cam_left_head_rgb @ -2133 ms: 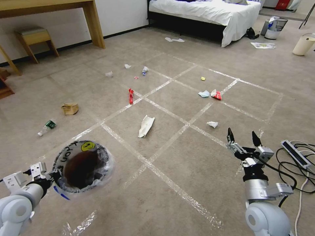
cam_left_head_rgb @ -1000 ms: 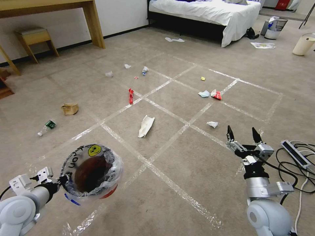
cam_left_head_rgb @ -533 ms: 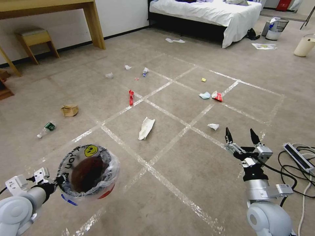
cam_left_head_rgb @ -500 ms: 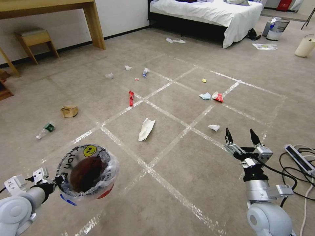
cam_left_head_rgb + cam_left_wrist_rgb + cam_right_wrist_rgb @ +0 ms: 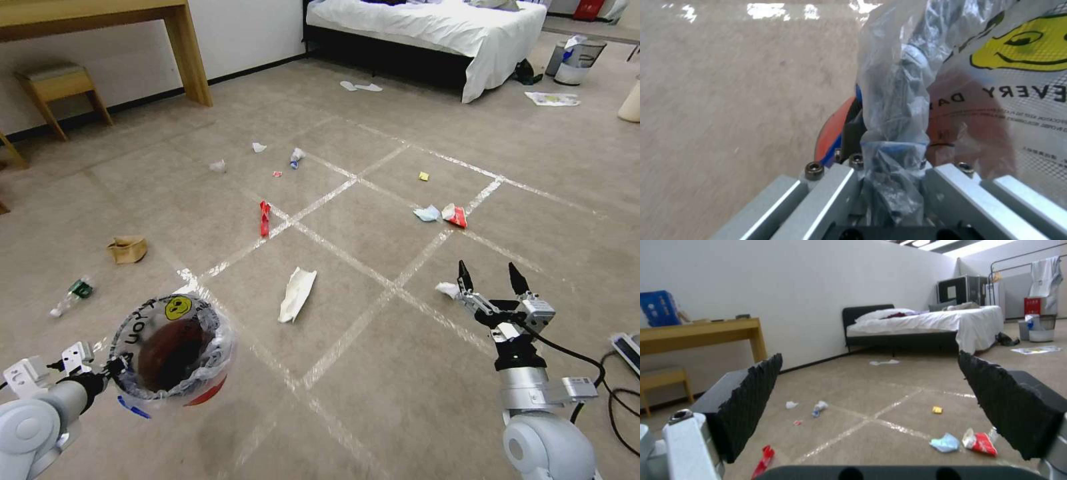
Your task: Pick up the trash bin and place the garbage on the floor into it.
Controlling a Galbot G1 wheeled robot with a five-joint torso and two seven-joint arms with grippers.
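My left tool (image 5: 110, 367) was clamped on the rim of the trash bin (image 5: 172, 350), pinching the clear liner (image 5: 893, 110) with it; the bin hung low at my left, off the floor (image 5: 373, 393), mouth up. My right tool (image 5: 489, 283) was held out ahead at my right, fingers spread wide and empty. Nearest garbage to that tool: a small white crumpled tissue (image 5: 448, 289) on the carpet, just beside its left finger in the head view and lower down. The long white paper (image 5: 296, 293) lay between the two arms, its long axis running away from me. The blue mask (image 5: 427, 213) and red wrapper (image 5: 457, 215) lay farther ahead. Judgement: right arm is nearer the tissue, which calls for a downward reach.
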